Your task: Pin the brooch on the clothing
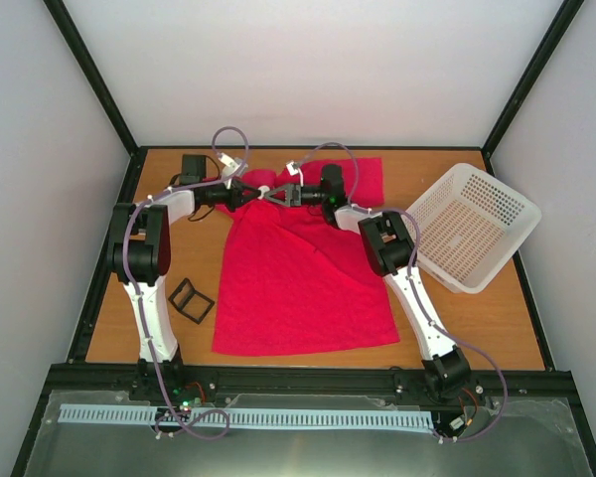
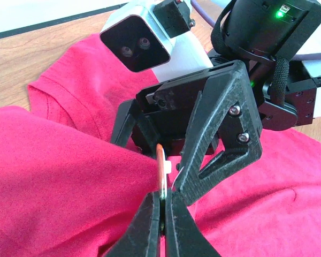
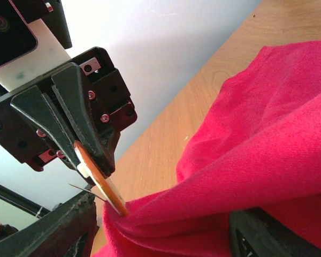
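The crimson T-shirt lies on the table with its neck end pulled up into a fold. Both grippers meet there. My left gripper is shut on the brooch. In the left wrist view it holds the brooch edge-on, silvery with an orange-brown rim. My right gripper is part open around the raised shirt fold. In the right wrist view, cloth fills the gap between its fingers. The brooch touches the fold's edge there, its thin pin sticking out.
A small black frame-like case lies left of the shirt near the left arm. A white perforated basket stands tilted at the right. Black rails and walls close off the wooden table.
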Robot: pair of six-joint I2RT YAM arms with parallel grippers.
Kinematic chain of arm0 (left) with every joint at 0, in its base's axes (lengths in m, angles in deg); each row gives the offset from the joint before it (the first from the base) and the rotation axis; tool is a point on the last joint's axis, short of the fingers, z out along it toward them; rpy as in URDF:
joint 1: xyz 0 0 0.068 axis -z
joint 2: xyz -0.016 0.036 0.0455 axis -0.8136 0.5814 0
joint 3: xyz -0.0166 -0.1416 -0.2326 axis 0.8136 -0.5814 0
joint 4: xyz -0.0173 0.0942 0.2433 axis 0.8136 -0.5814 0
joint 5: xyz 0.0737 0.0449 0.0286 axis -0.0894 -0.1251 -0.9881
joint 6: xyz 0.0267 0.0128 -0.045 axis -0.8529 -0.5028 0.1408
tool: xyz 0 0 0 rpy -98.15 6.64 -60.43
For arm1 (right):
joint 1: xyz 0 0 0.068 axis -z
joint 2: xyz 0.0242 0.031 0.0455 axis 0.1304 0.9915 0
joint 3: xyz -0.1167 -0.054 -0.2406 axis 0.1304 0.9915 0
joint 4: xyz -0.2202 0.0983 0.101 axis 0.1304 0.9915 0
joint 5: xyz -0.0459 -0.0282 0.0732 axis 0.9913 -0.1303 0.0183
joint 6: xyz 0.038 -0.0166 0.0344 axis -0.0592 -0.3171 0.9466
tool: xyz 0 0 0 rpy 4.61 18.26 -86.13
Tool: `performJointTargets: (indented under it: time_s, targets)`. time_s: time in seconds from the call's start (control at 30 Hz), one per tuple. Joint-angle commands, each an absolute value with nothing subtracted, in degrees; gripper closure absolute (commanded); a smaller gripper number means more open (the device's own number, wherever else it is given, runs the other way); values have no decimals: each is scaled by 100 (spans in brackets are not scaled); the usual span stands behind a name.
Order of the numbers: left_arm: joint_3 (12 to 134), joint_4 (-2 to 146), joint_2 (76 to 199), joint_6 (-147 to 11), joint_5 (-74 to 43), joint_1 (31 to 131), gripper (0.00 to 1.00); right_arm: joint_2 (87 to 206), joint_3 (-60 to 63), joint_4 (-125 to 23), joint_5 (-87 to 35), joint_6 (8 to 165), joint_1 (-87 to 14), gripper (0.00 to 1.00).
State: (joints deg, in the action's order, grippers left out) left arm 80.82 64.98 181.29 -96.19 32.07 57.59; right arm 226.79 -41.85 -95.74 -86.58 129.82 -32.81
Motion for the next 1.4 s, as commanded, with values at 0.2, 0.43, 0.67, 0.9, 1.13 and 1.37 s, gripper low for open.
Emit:
performJointTargets:
  time_s: [0.2, 0.43, 0.67, 0.9, 1.13, 1.37]
  targets:
    - [8276, 6485, 18096, -9646, 3601, 5717, 99, 22929, -4502, -9770, -8593, 13268, -3260, 38]
    - [8248, 6479, 18065, -9650, 3785, 5718, 99, 23080, -4780, -9575, -8714, 13227, -3321, 42]
    - [8281, 6488, 18107, -9575, 3684, 5718, 99, 22971, -4648, -9667, -8673, 13220, -3324, 39]
    - [8447, 6473, 18216, -9266, 3477, 5709, 99, 22961, -4410, -10405, -8511, 13930, -3344, 35]
    - [8578, 6420, 18337, -9123, 3580, 5674, 99, 23100, -4483, -10825, -8418, 14273, -3305, 34]
    - [8530, 6435, 18337, -9088, 3692, 5674, 99, 23213, -4763, -10540, -8409, 14160, -3311, 34]
